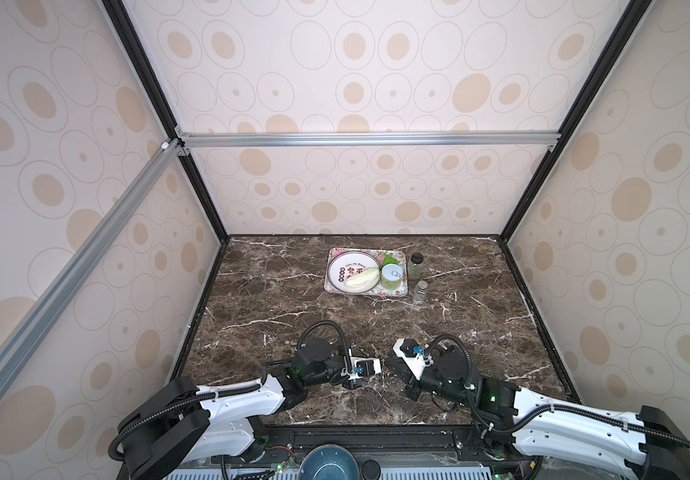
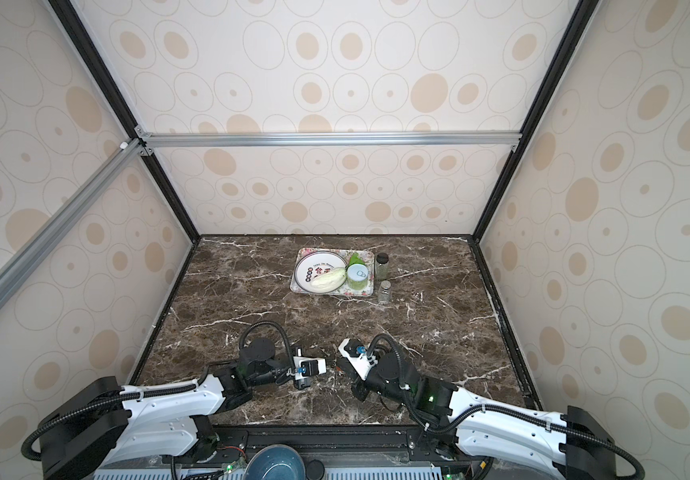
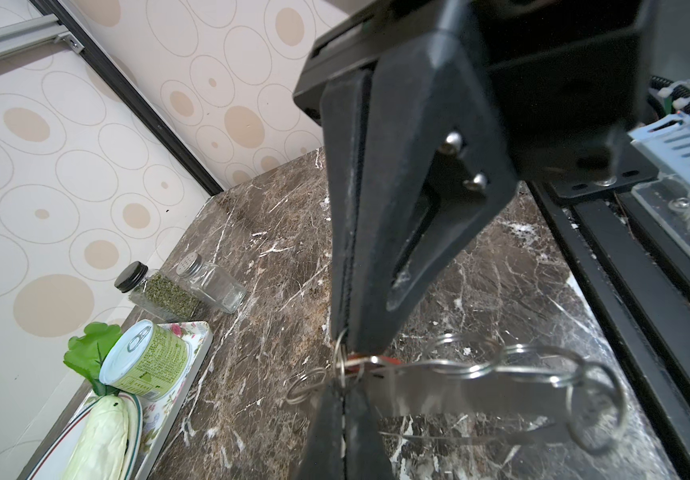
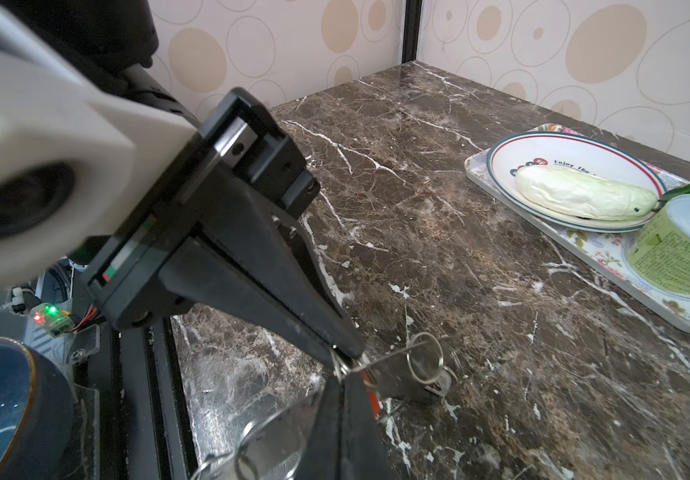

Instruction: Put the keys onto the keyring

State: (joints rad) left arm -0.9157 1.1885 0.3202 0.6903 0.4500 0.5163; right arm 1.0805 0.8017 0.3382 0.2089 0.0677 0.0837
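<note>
Left gripper (image 3: 341,386) and right gripper (image 3: 345,341) meet tip to tip, the 2 pinched shut on the red-tagged key (image 3: 380,360); the keyring (image 3: 459,390) lies crosswise to the fingers; arms equally near.

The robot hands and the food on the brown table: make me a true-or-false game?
1. The black left hand and black right hand are both shut. True.
2. The pale green vegetable lies on the round white plate. True.
3. The green tin can lies on its side. False: it stands upright on the flowered tray.
4. Both glass spice jars stand on that tray. False: they stand on the brown marble table beside it.
</note>
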